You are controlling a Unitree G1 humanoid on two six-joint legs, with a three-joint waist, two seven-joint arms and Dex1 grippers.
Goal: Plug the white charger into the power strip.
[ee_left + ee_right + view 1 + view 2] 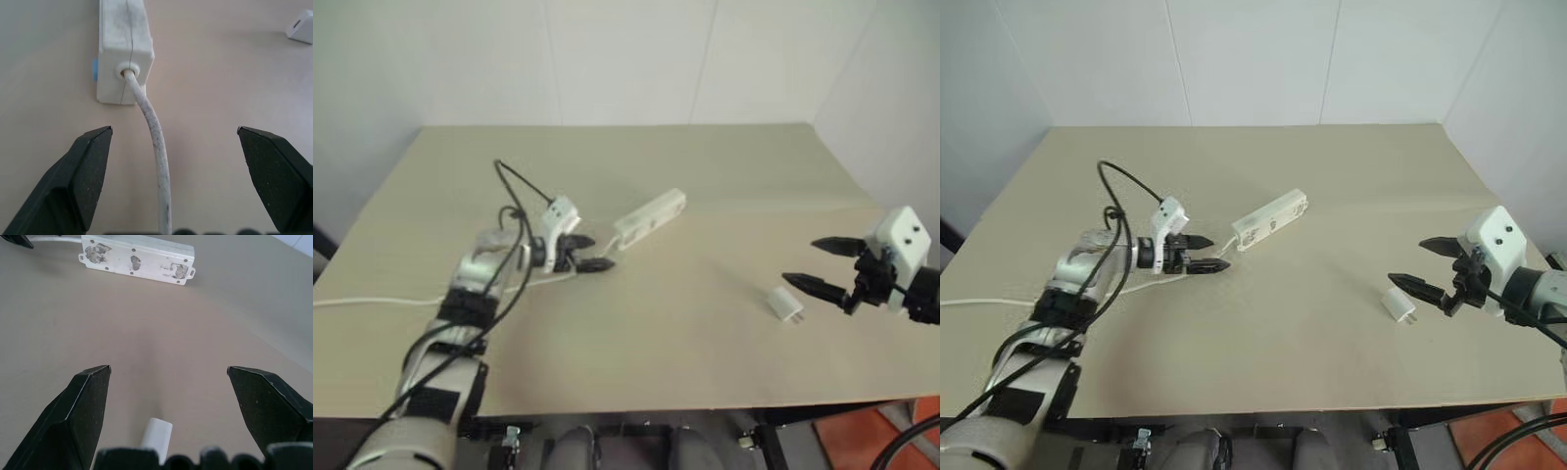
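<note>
We see the small white plastic cube charger (1398, 305) lying on the beige tabletop (1312, 196) just beside our right gripper (1419, 265), fingers spread wide and empty. It looks light, rigid and slippery; we would pinch its flat sides. The long white power strip (1270, 220) lies before our left gripper (1205, 253), also wide open.

Beige table (1263, 382) set against white walls. The power strip (1270, 220) lies near its middle, its thin cord (372, 303) trailing to the left edge. The white charger (1398, 305) lies well apart, toward the right.
</note>
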